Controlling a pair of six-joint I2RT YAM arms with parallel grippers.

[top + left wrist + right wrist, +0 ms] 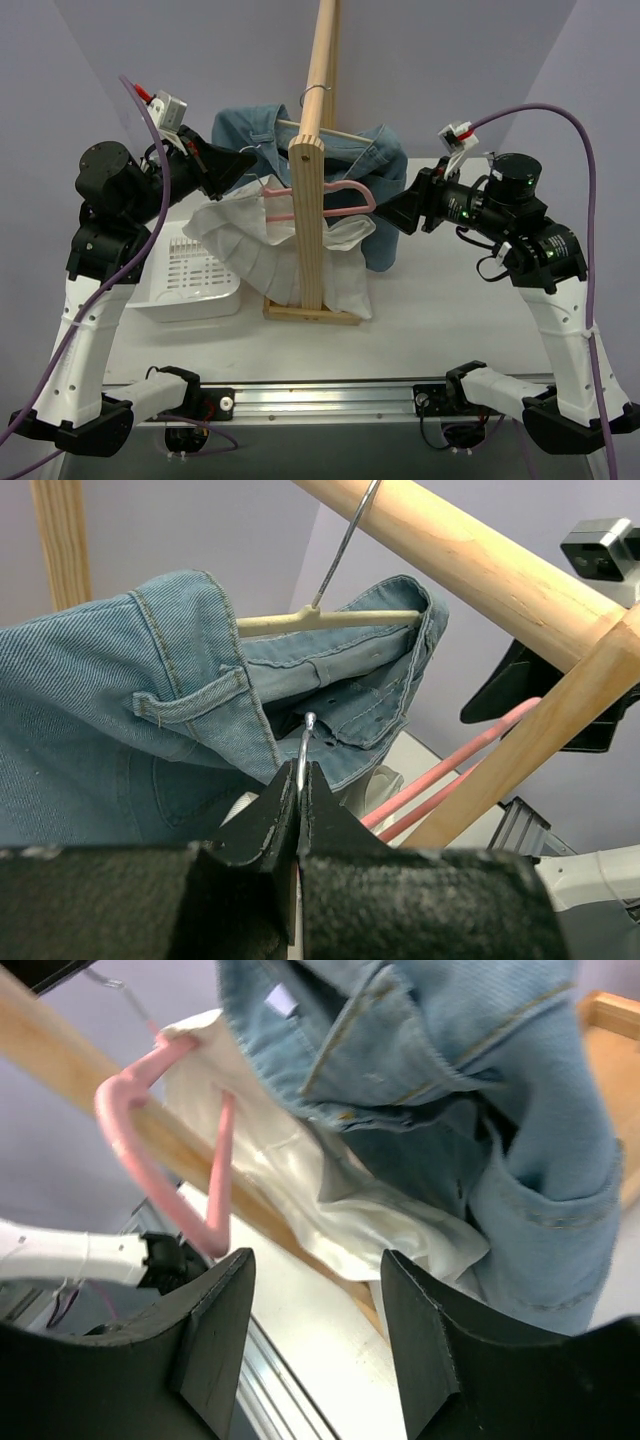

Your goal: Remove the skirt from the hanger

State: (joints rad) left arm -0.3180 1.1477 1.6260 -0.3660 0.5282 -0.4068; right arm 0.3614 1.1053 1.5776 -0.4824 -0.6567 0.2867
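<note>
The white skirt sags from the pink hanger at the wooden rack post, with the left gripper at its left and the right gripper beside its right end.

Skirt lies before the denim garment, right of the basket.

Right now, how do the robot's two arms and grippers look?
The left arm and right arm have white lower links and black round joints. A purple cable runs to a white camera block at each wrist. The left gripper and right gripper have matte black wedge-shaped fingers.
</note>
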